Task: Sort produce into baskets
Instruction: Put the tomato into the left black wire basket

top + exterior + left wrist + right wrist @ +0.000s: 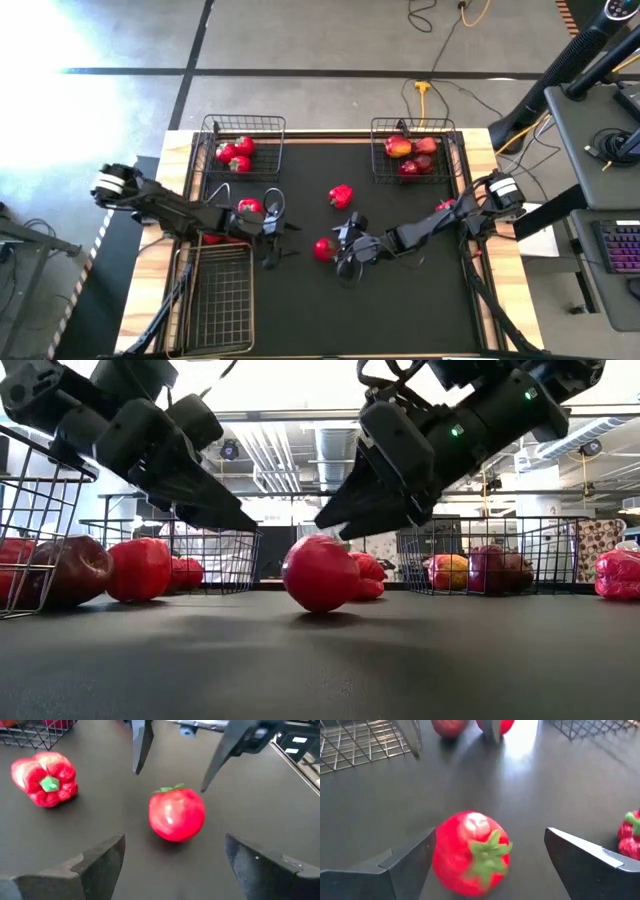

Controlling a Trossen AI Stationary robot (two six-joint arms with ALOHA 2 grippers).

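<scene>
At lower centre of the high view, the round red tomato with a green top (325, 247) lies on the black mat (400, 300), between the right gripper's (349, 258) spread, empty fingers. Left of it hangs the left gripper (275, 237), released too. Farther up lies a lumpy red pepper (341, 195). Closing off-centre would probably roll the tomato away.

Baskets: three black wire ones, a small one at the back left (243, 146), a small one at the back right (414, 150) and a long one at the front left (222, 298).
Things in the back left basket: about three red ones.
Things in the back right basket: about four, red and yellowish.
Tomato (325, 248) on the mat in the middle: one.
Bell pepper (341, 196) on the mat in the middle: one.
Robot arms: two.
</scene>
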